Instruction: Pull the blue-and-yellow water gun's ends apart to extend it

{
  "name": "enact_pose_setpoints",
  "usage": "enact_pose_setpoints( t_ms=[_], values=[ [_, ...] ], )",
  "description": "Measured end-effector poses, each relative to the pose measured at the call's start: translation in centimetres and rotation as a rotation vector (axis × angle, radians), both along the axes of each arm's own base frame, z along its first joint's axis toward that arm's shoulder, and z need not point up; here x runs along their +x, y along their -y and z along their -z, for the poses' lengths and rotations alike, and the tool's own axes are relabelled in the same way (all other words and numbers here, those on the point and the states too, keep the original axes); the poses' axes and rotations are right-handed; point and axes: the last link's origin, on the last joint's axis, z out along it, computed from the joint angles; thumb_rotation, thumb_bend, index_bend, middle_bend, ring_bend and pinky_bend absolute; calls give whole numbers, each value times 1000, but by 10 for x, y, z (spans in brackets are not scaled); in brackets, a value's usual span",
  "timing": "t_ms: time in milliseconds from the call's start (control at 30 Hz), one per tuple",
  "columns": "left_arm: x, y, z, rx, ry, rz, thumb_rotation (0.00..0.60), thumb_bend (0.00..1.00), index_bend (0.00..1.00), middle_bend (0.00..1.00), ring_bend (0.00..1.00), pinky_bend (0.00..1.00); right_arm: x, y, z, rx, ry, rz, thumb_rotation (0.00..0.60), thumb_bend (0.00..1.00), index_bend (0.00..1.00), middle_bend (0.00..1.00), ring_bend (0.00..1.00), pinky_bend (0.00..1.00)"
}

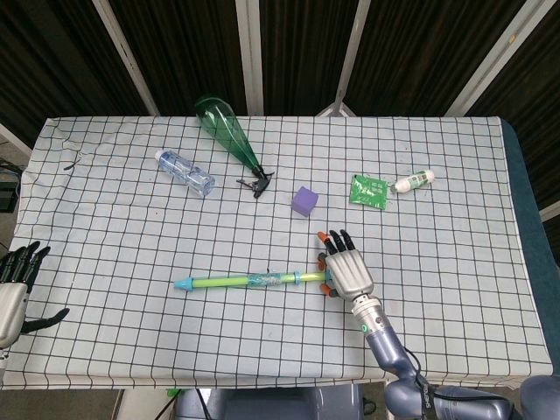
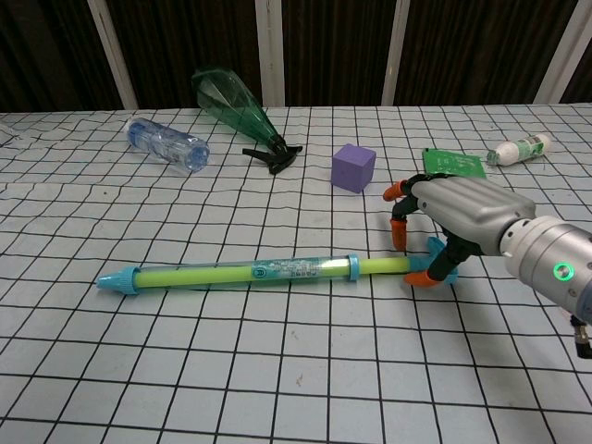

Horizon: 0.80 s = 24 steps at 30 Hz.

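Now the right hand arches over the water gun's handle end on the checked table.

Largest first: the table (image 1: 455,289) carries the water gun (image 2: 250,272) lying flat near its front edge, tip to the left. The right hand (image 2: 450,220) sits over its right end, fingers curled around the handle, thumb tip at the rod; a firm grip cannot be told. The left hand (image 1: 12,293) hangs off the table's left edge, fingers apart, holding nothing.

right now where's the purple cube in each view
Head view: the purple cube sits just right of centre, above the right hand.
Chest view: the purple cube sits upper centre-right, behind that right hand.
Shared landmark: the green spray bottle lies to the cube's upper left in both.
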Motion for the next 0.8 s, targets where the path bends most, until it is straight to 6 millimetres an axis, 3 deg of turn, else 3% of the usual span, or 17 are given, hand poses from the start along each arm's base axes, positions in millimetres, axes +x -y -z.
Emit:
enact_pose_setpoints(
  t_ms=[567, 800],
  values=[
    [2, 0, 1, 2, 6, 10, 600, 149, 19, 0, 0, 0, -7, 1, 6, 5, -36, 32, 600, 333, 523, 152, 0, 0],
    [3, 0, 0, 5, 7, 15, 600, 149, 21, 0, 0, 0, -8, -1, 7, 5, -32, 34, 600, 435, 590, 171, 0, 0]
  ],
)
